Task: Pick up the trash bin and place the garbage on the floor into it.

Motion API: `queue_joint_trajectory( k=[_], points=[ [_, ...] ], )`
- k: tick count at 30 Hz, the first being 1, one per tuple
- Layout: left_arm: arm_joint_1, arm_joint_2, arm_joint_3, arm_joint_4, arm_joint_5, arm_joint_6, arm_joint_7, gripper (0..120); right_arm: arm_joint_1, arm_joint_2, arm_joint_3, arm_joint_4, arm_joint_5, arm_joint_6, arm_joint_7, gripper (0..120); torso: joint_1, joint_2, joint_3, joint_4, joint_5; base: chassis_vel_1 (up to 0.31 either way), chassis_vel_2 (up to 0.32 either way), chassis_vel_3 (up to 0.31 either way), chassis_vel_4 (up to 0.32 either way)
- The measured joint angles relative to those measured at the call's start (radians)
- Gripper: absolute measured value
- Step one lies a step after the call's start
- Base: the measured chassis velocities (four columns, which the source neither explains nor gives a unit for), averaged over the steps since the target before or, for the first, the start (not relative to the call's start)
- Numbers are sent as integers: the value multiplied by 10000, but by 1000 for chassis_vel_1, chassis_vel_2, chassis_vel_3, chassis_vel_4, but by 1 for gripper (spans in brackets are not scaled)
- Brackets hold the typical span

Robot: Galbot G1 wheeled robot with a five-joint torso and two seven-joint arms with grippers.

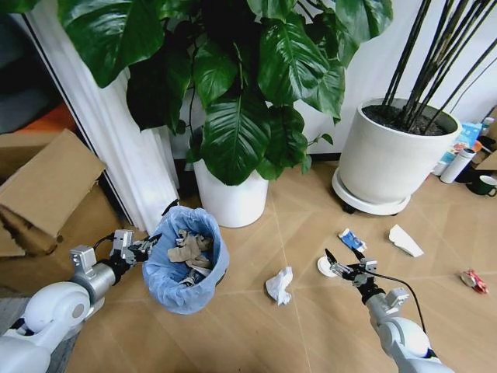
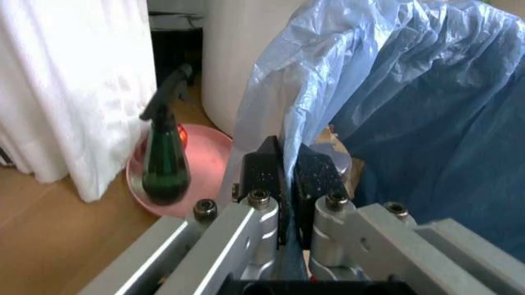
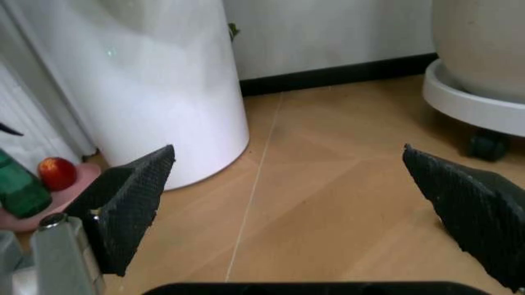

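Observation:
The trash bin point(image 1: 186, 272), dark and lined with a crinkly light blue bag point(image 2: 394, 92), is held tilted above the floor with brownish crumpled scraps inside. My left gripper point(image 1: 144, 249) is shut on the bag at the bin's rim point(image 2: 289, 178). Garbage lies on the floor to the right of the bin: crumpled white paper point(image 1: 279, 285), a white disc point(image 1: 323, 268), a blue packet point(image 1: 352, 238), a white wrapper point(image 1: 405, 241) and a red packet point(image 1: 473, 280). My right gripper point(image 1: 342, 258) hangs open just beside the disc, its dark fingers point(image 3: 135, 196) spread wide above bare floor.
Two large white plant pots point(image 1: 231, 200) point(image 1: 392, 159) stand at the back, the right one on a wheeled base. A cardboard box point(image 1: 46, 183) and a white curtain point(image 1: 116, 148) are at the left. A green spray bottle point(image 2: 164, 163) sits on a pink tray point(image 2: 205, 166). A tumbler point(image 1: 457, 165) and mug point(image 1: 484, 185) stand far right.

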Motion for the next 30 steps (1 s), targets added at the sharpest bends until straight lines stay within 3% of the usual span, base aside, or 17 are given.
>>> queue_joint_trajectory(
  k=[9,18,30],
  points=[
    [46,25,-14,-81,6,0,0,0,-50,-43,-11,-40,29,109,-190,100,2,0,2,-6,-4,-127,116,114,-129],
    [209,324,39,-210,1,4,-1,0,-62,-362,-346,-92,234,356,-327,100,-1,0,-1,1,0,0,0,0,0],
    [372,1002,250,-650,179,10,27,0,-128,-1795,-2989,136,1626,-469,-705,100,-1,0,-1,-1,3,0,0,0,0]
  ],
)
